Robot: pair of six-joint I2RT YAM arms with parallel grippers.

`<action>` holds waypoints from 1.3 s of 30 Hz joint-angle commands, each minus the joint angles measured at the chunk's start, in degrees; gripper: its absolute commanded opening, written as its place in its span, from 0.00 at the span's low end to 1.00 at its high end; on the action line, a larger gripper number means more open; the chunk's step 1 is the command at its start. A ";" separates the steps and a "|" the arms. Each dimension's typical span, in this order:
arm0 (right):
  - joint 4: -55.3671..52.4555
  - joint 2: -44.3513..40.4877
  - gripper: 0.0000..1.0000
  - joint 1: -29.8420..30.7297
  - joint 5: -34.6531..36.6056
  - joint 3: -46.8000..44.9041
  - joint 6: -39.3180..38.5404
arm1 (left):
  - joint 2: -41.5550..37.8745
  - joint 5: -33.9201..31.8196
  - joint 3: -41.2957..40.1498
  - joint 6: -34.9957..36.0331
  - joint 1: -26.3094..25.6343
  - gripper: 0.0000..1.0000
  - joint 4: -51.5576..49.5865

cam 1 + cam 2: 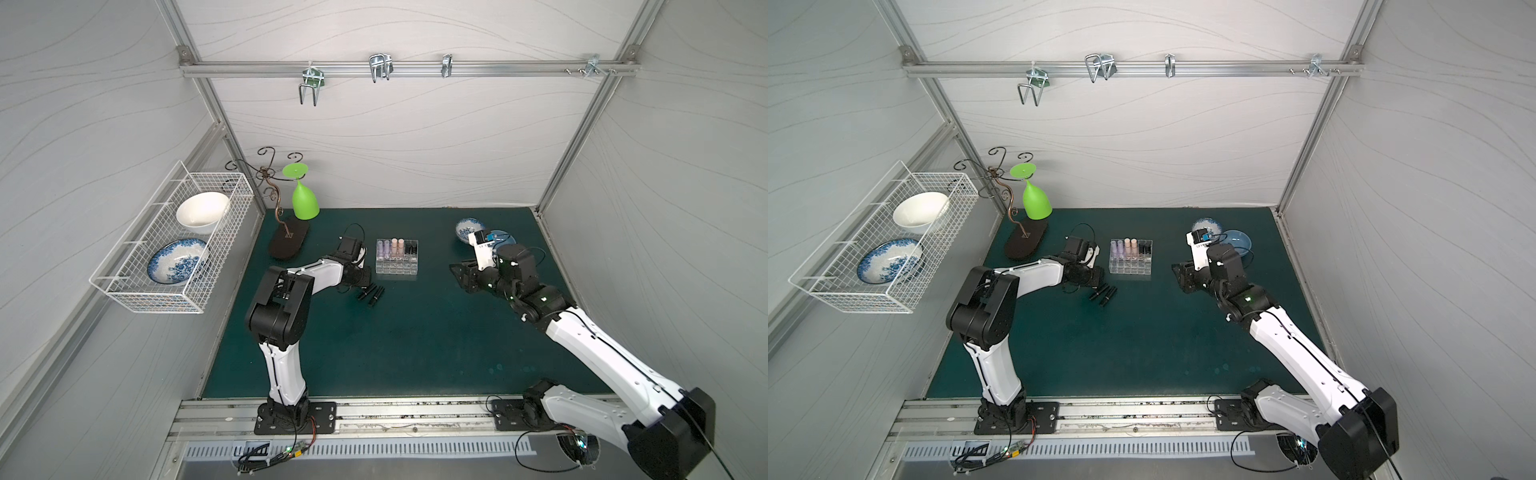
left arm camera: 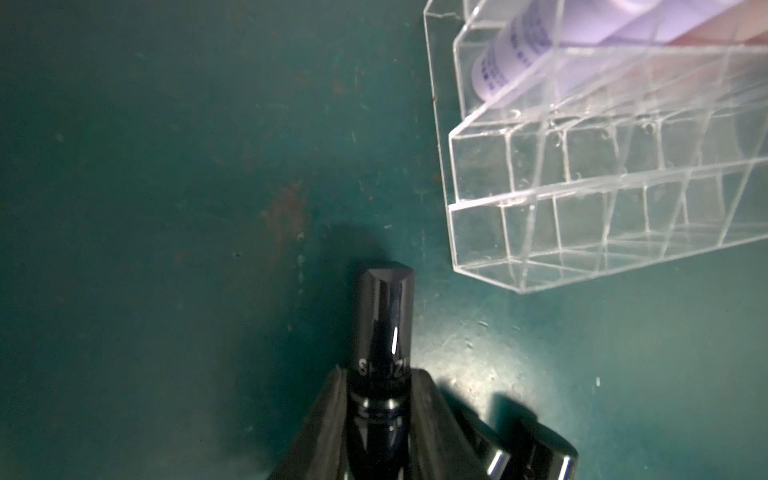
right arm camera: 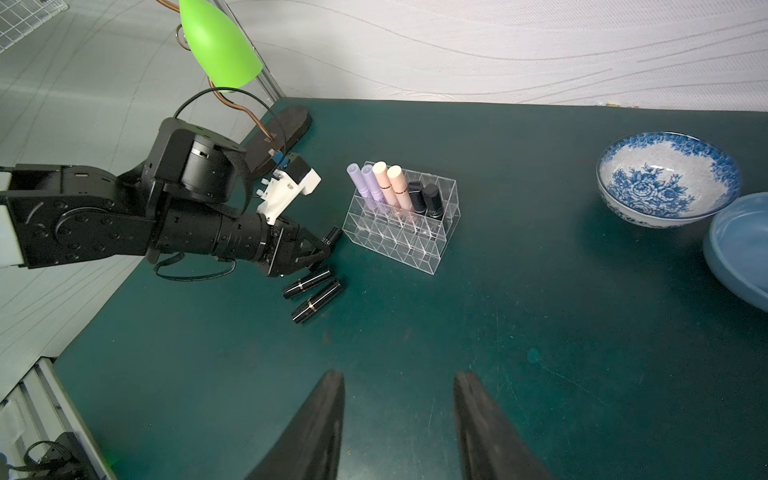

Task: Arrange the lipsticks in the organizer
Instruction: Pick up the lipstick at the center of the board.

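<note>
Clear acrylic organizer (image 1: 397, 270), in a top view: it stands mid-way across the green mat (image 1: 415, 332), with six lipsticks (image 1: 395, 247) upright in its rear row and the nearer cells free.

Left wrist view: my left gripper (image 2: 380, 370) is clenched on a black lipstick (image 2: 384, 316) lying just beside the organizer, presumably to lift it.

Right wrist view: the right gripper (image 3: 399, 376) is spread and empty, parked clear of the work. Two spare black tubes (image 3: 307, 283) lie loose on the mat.

the organizer (image 2: 582, 232) is clear hard plastic, glossy, with faint scuffs. the black lipstick (image 2: 384, 316) in the left pincer (image 2: 379, 372) is mirror-glossy and catches a bright glint; the pincer's fingers (image 2: 328, 415) look matt black. the bench (image 2: 166, 208) is covered in matt dark-green sheet, scratched and stained. the flowered bowl (image 3: 669, 178) looks like glazed, shiny ceramic.
</note>
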 commanded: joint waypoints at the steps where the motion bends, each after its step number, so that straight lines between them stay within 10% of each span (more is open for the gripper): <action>1: -0.96 -1.20 0.46 0.02 -0.58 -0.09 0.43 | 0.97 -1.43 0.33 -0.54 0.41 0.28 -0.82; 15: -4.93 1.78 0.51 0.01 -8.81 4.36 1.90 | -13.16 -0.58 -5.76 -1.97 0.41 0.21 5.45; 25: -16.53 12.64 0.88 -0.54 -32.97 20.73 -1.49 | -27.53 33.16 -4.55 -7.10 -5.37 0.22 5.21; 39: -15.09 22.47 0.84 -3.43 -47.83 23.12 0.35 | -32.38 46.43 -2.60 -10.66 -10.71 0.20 6.58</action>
